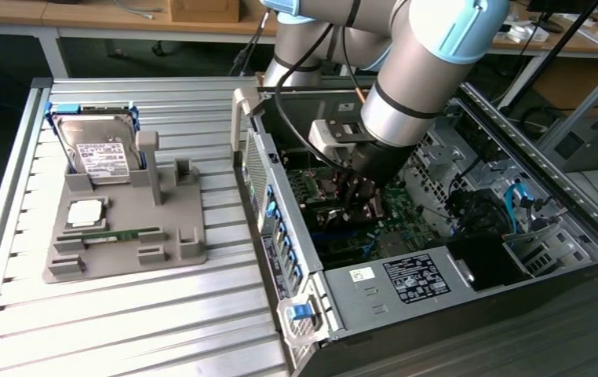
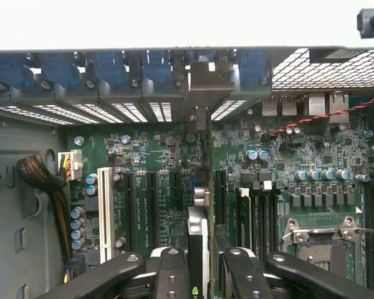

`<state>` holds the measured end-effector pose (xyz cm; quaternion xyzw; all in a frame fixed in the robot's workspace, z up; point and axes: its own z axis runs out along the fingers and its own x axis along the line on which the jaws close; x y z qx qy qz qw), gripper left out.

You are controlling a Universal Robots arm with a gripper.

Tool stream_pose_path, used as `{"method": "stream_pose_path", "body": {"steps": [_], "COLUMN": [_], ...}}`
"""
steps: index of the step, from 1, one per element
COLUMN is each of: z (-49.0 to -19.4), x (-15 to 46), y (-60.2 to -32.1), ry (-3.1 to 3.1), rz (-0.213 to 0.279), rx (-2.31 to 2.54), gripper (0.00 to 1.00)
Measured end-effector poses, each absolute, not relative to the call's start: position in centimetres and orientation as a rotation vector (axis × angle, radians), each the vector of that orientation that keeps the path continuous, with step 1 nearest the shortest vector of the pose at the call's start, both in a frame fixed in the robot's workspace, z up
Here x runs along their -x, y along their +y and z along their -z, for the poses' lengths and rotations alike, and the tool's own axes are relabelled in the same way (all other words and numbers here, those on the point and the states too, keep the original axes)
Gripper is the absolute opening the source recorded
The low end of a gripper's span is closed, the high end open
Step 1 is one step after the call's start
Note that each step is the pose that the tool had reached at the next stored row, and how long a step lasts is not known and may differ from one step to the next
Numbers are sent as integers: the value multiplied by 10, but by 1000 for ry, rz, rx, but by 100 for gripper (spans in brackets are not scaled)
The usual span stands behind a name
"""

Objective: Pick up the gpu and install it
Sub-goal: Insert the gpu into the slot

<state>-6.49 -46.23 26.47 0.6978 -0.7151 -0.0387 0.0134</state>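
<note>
Closest to the wrist camera are the black fingers (image 2: 171,265) of the gripper (image 2: 198,261), partly closed on the gpu (image 2: 199,230), which is seen edge-on as a narrow strip running straight ahead between them. The card's far end carries a silvery metal bracket (image 2: 207,87) that reaches the blue-clipped slot row (image 2: 112,71) at the rear wall of the computer case (image 1: 404,290). Directly beneath the gripper lies the green motherboard (image 2: 287,162), with black expansion slots to either side of the card, a white slot (image 2: 104,212) further off on one side and the empty processor socket (image 2: 318,240) on the other. Whether the card's contact edge is already seated in a slot cannot be told.

In the exterior view the arm (image 1: 424,71) reaches down into the open case and the gripper (image 1: 360,196) sits low over the board. Well away from the gripper, on the desk (image 1: 121,314), a grey holder (image 1: 173,243) carries a hard drive (image 1: 100,153), a processor (image 1: 85,212) and a memory stick (image 1: 111,233).

The gpu looks light and stiff, yet likely fragile: a thin board with small parts and exposed contacts. Flat faces near the upper edge, as held now, seem the soundest place to grip; twisting or sideways force would probably strain the board or slot.
</note>
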Motion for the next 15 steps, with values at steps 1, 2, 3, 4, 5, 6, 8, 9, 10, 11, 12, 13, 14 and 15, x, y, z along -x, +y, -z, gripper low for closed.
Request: {"method": "stream_pose_path", "body": {"steps": [1, 2, 3, 4, 5, 6, 8, 9, 10, 11, 12, 13, 14, 15], "z": [-265, -265, -265, -265, -265, -265, -265, -265, -265, -265, -265, -264, -264, -264], "x": [65, 65, 65, 65, 65, 65, 65, 65, 65, 65, 65, 65, 65, 65], "y": [-462, -462, -462, -462, -462, -462, -462, -462, -461, -461, -460, -460, -459, -459], "ry": [-2227, -2226, -2224, -2221, -2220, -2219, -2212, -2210, -2210, -2210, -2210, -2210, -2211, -2211], "rz": [121, 121, 121, 120, 120, 116, 98, 94, 94, 94, 94, 95, 96, 97], "rx": [-2174, -2175, -2177, -2180, -2181, -2179, -2171, -2169, -2169, -2169, -2169, -2170, -2170, -2171], "gripper": [27, 27, 27, 27, 27, 27, 27, 27, 27, 27, 27, 27, 27, 27]}}
